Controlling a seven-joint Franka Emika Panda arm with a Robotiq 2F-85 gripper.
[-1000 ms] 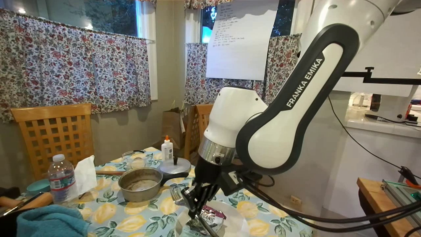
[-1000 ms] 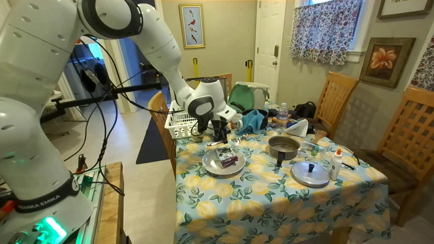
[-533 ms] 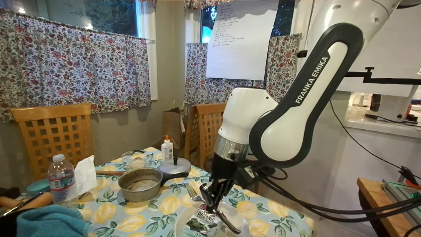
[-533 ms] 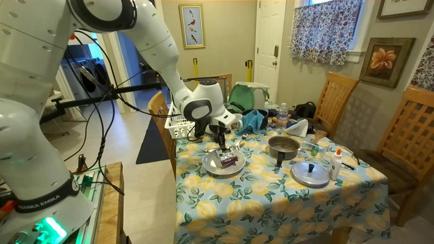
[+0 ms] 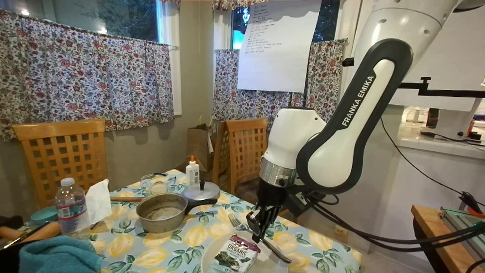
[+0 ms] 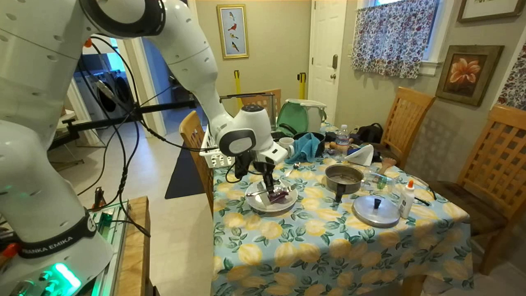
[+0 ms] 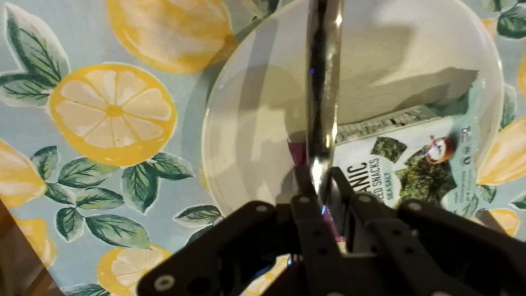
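My gripper (image 5: 258, 238) is shut on a metal fork, pointing down over the plate; it also shows in an exterior view (image 6: 270, 191) and in the wrist view (image 7: 320, 183). The fork (image 5: 278, 252) lies roughly level in the jaws, its tines (image 5: 237, 223) to one side and its handle (image 7: 324, 82) to the other. Its shadow falls on the pale plate (image 7: 242, 135) below, so it is held above it. A seaweed snack packet (image 7: 402, 160) with a purple end lies on the plate (image 6: 255, 204), just under the fingertips. The tines are out of the wrist view.
Near the plate are a metal pot (image 5: 163, 214), its lid (image 6: 376, 210), a glue bottle (image 6: 407, 200), a spoon (image 6: 294, 167) and a white mug (image 6: 286, 142). A water bottle (image 5: 71, 208), blue towel (image 5: 57, 254) and white basket (image 6: 215, 158) stand around the table.
My gripper has carried the fork a short way across the plate and packet. In an exterior view the arm and fork have shifted right, uncovering more of the packet.
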